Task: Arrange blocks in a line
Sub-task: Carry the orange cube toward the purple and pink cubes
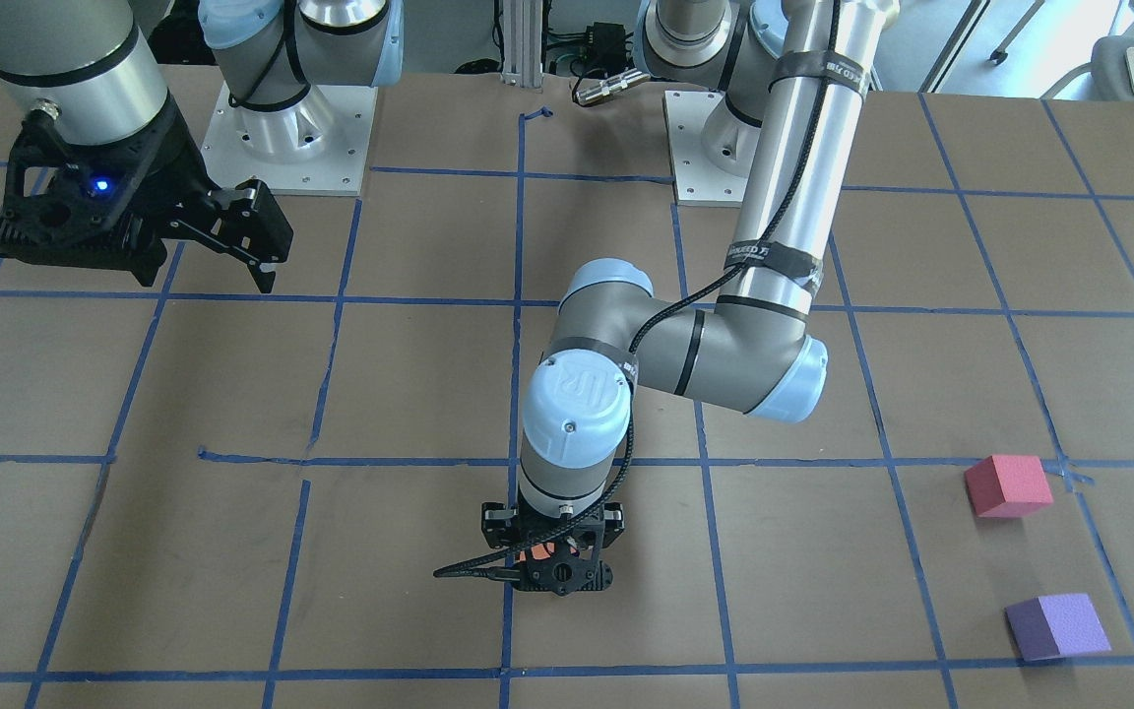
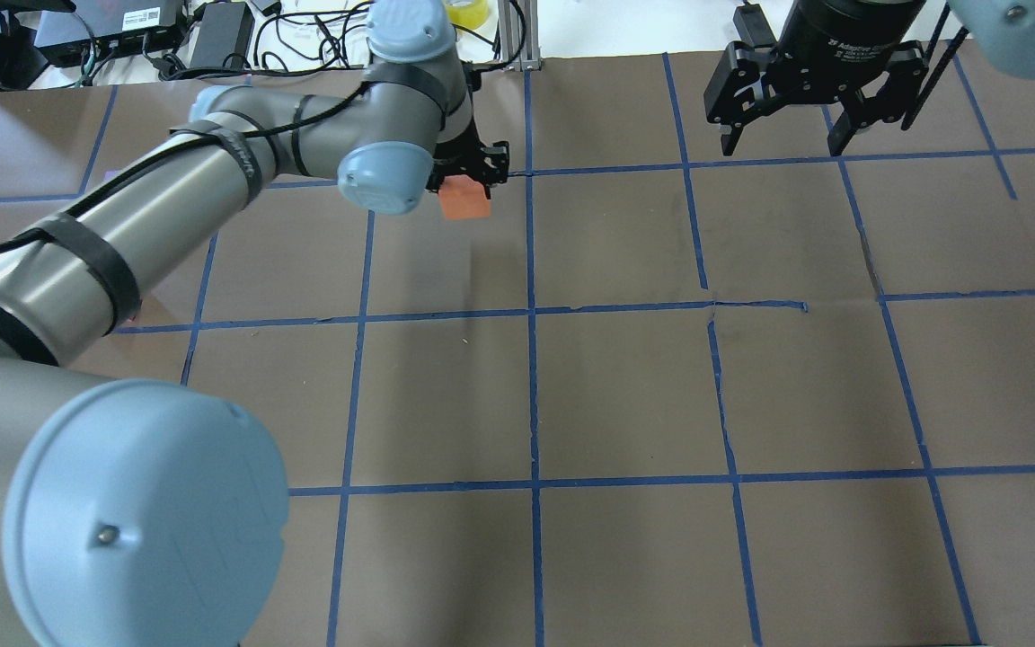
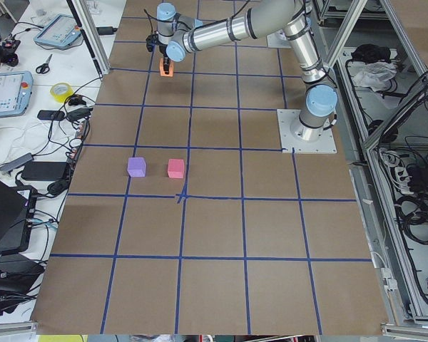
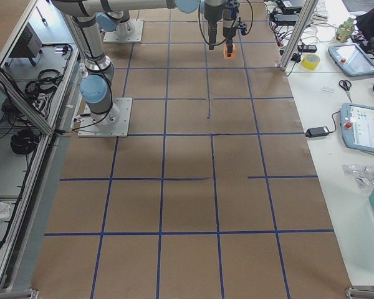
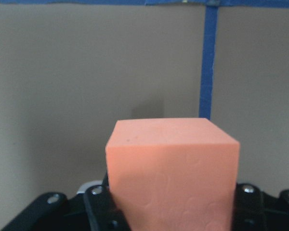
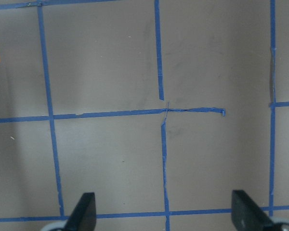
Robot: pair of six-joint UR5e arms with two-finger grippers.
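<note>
L gripper point(image 2: 468, 175) is clamped on the orange block point(image 5: 173, 168), out at the far side of the table point(image 2: 625, 386), mid-width, right by a blue tape line point(image 5: 209, 72). R gripper point(image 2: 785, 135) hangs over the right side w/ fingers wide apart, nothing between. Red block point(image 1: 1008, 484) and purple block point(image 1: 1057, 625) sit on the table at the left end, near each other but not touching, purple farther out.

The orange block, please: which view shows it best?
The left wrist view: the orange block fills the lower middle of the frame, close and sharp. Overhead shows it small; front, a sliver; side views, a speck; right wrist, a cropped edge.
</note>
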